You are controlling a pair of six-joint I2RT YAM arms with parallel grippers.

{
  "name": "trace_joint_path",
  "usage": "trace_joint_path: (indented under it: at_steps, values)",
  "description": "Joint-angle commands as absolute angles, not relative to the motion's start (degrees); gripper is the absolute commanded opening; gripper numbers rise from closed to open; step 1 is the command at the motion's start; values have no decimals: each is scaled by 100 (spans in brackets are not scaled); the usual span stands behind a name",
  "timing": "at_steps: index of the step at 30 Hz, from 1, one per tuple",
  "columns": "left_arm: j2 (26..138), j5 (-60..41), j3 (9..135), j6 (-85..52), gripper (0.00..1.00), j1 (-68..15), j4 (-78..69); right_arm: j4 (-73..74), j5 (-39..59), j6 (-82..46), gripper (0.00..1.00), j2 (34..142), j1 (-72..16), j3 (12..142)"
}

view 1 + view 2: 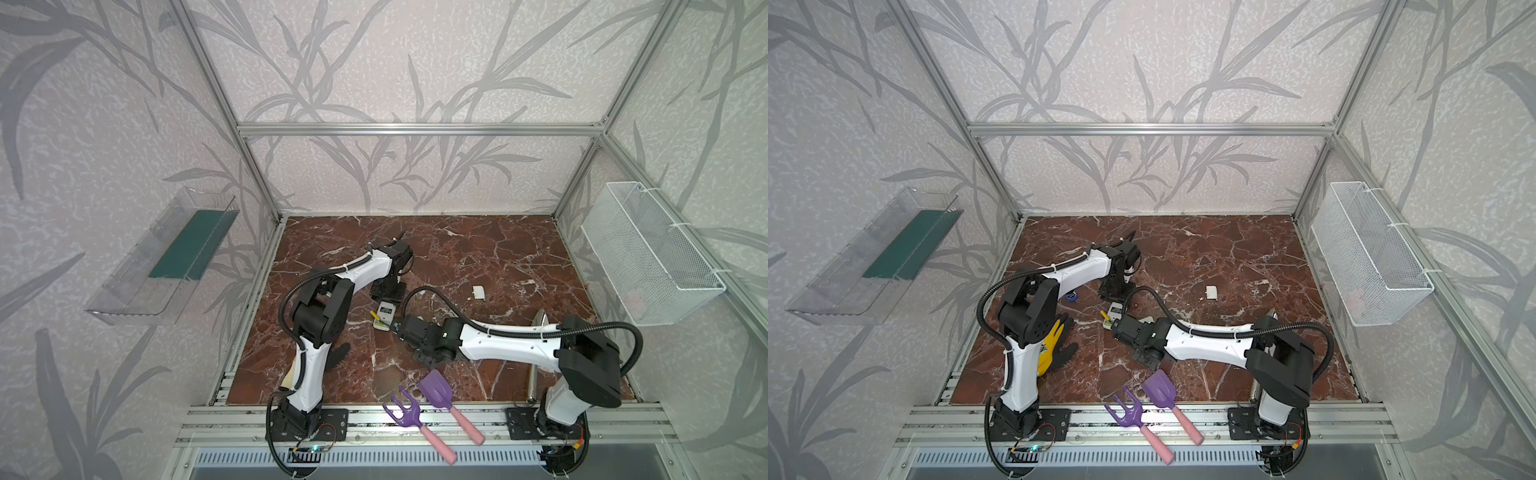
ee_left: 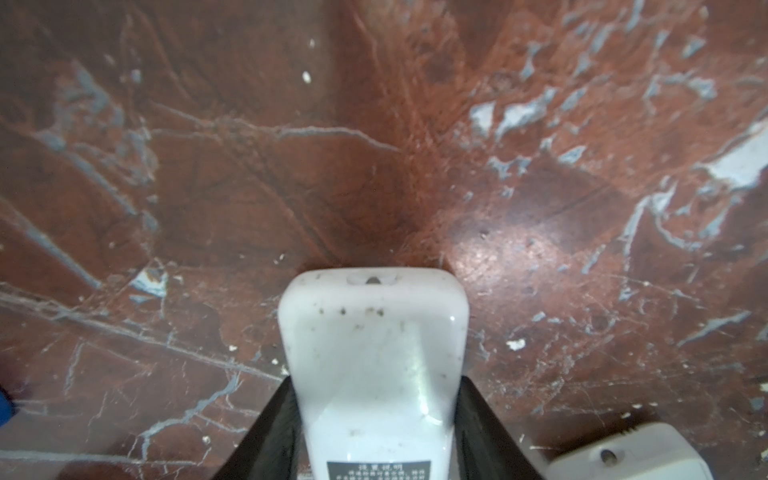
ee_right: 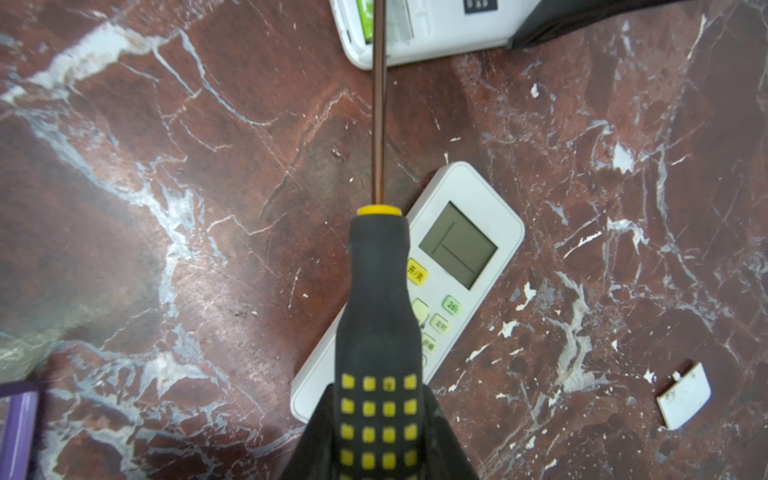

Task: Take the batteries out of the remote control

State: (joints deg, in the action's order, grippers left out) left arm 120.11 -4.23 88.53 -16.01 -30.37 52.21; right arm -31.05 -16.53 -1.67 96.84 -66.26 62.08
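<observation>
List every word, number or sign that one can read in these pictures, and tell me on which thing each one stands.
"开/关": yellow button of the face-up remote.
"26", then a blurred sign: its green button.
Its other buttons: too small to read.
Black label on the overturned remote: Chinese print, too blurred to read.
Dark label on the same remote: cut off, unreadable.

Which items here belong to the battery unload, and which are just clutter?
Job: remote in left gripper; lime-green battery in its open bay; screwdriver in right gripper; loose battery cover; possibly second remote.
Clutter: purple fork; purple shovel; glove; wire basket.
</observation>
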Motion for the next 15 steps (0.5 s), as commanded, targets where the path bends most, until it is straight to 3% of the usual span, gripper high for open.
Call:
trace_joint_path:
  at_steps: [1, 8, 15]
  values:
    - [12698, -910, 8657, -1556, 46, -3129, 3977, -2981, -1735, -149, 0, 9747, -6592, 6424]
    - [12696, -875, 8657, -1548, 46, -3129, 3981, -2921, -1642, -91, 0, 9927, -6583, 6473]
    - [12689, -879, 8653, -1561, 46, -3129, 3974, -2118, -305, 227, 0, 9841, -6633, 6487]
